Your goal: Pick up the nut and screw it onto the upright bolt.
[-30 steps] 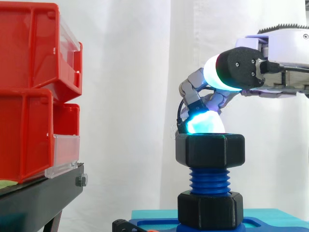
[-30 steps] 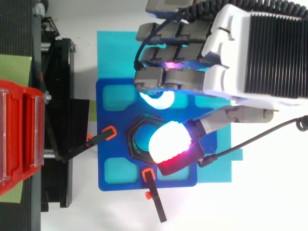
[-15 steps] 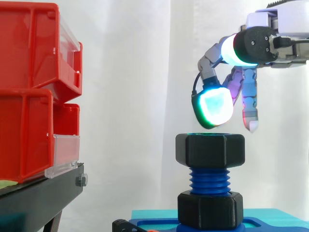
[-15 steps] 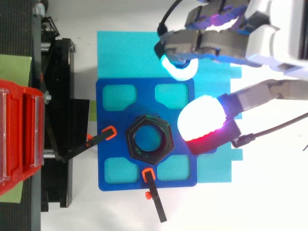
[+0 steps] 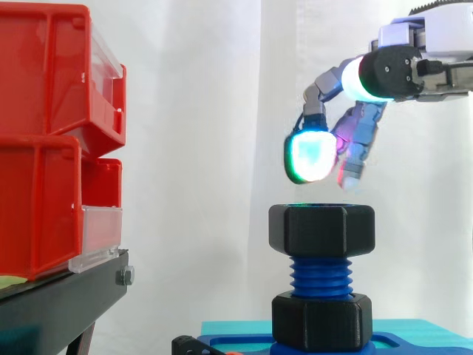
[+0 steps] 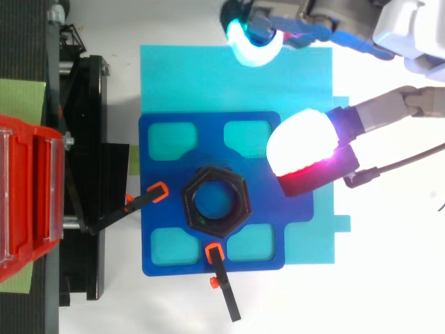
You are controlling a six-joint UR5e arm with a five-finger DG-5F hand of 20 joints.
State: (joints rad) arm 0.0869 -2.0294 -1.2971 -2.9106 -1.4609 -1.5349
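A black hex nut [image 5: 321, 230] sits on the top of the upright blue threaded bolt [image 5: 321, 276]. From above, the nut [image 6: 214, 200] is at the middle of the blue base plate [image 6: 167, 240]. A second black hex collar [image 5: 321, 320] sits at the bolt's foot. My hand [image 5: 388, 74] hangs above and to the right of the nut, clear of it. It is open, with fingers spread and nothing held. One glowing fingertip [image 5: 310, 157] floats off to the side of the nut, higher than its top. In the top view that pad [image 6: 302, 142] lies to the right of the nut, and the palm [image 6: 410, 28] is at the top right.
Red bins [image 5: 52, 133] on a black stand [image 5: 66, 303] fill the left side. A cyan mat [image 6: 208, 76] lies under the base plate. Two black clamps with orange tips [image 6: 222, 285] [image 6: 118, 212] hold the plate at its front and left edges.
My hand has let go of the nut, risen off it and drawn back to the right. The nut stays on the bolt at the same height.
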